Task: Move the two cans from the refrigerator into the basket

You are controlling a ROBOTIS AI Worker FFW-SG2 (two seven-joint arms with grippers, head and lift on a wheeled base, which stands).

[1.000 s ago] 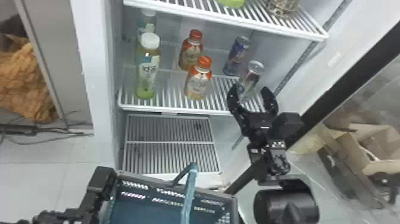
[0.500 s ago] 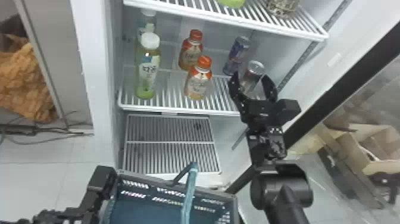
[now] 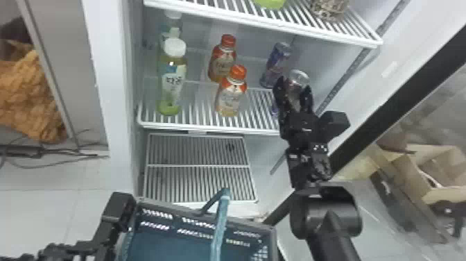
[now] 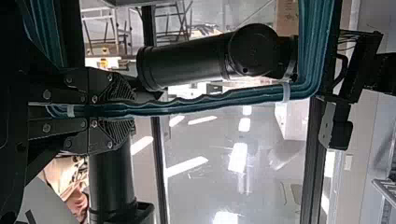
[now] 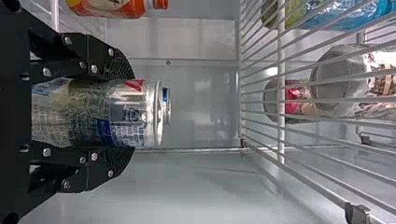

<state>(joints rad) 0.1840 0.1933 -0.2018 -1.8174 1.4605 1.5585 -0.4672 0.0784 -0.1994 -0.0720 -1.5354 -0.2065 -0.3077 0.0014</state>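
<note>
Head view puts your right gripper (image 3: 294, 85) near the front right corner of the middle shelf (image 3: 180, 126), its fingers closed on both sides of the front can (image 3: 299, 75). They hide most of its body, and you cannot tell whether its base touches the shelf. Behind it, toward the back edge, the second can (image 3: 276, 64) stands upright; your right wrist view catches only a sliver of it past the held one's rim.

Your left gripper (image 3: 104, 232) is hard to make out at the basket's back left corner, but its wrist view has the fingers pinched around the teal handle (image 3: 219, 225). The basket (image 3: 255, 225) is cut off by the bottom edge.

Two orange-capped bottles (image 3: 230, 99) stand mid-shelf; near the left edge, a tall white-capped bottle (image 3: 172, 81) partly covers another bottle (image 3: 172, 26).
</note>
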